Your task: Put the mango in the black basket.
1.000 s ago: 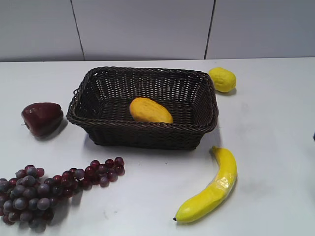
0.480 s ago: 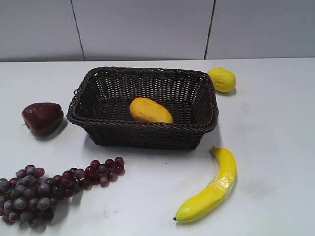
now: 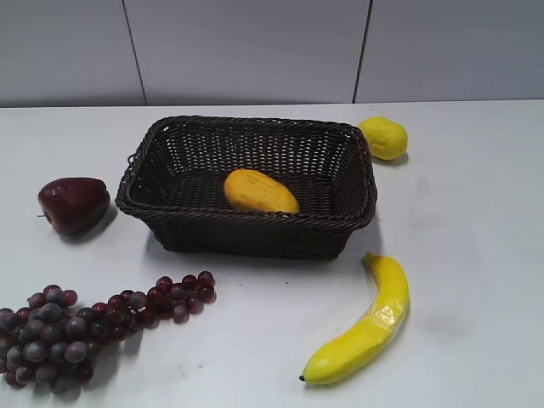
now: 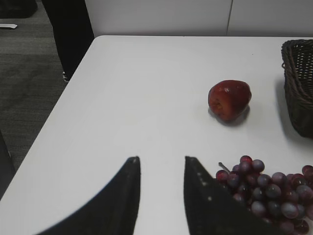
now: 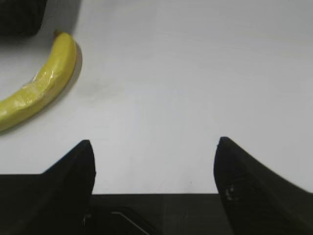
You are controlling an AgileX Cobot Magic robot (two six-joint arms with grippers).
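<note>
Mango [image 3: 259, 191]: lies on its side on the floor of the basket [image 3: 170, 143], toward the near wall, touching no pincer. By the look of it the task is done.
Grapes [image 3: 76, 327]: near-left on the bench [image 3: 476, 212], a loose bunch trailing right toward the basket's near-left corner but clear of it; in the left wrist view they sit just right of the left pincer [image 4: 161, 164].
Left pincer: jaws parted with a narrow gap, nothing between them, hanging over bare bench at the near-left; out of the exterior view, so it seems parked away from the work.
Apple [image 3: 73, 204]: dark red, left of the basket, near it but apart; no part in the task.
Basket: mid-bench, upright, open top, only the mango inside.
Banana [image 3: 365, 327]: near-right, curved, stem end toward the basket's near-right corner, not touching.
Lemon [image 3: 383, 137]: far-right, just beside the basket's far-right corner.
Right pincer [image 5: 154, 147]: jaws spread wide and empty over bare bench right of the banana; not seen in the exterior view, so likely pulled back after letting go.
Risk: little; the mango lies low inside the walls and should not roll out.
</note>
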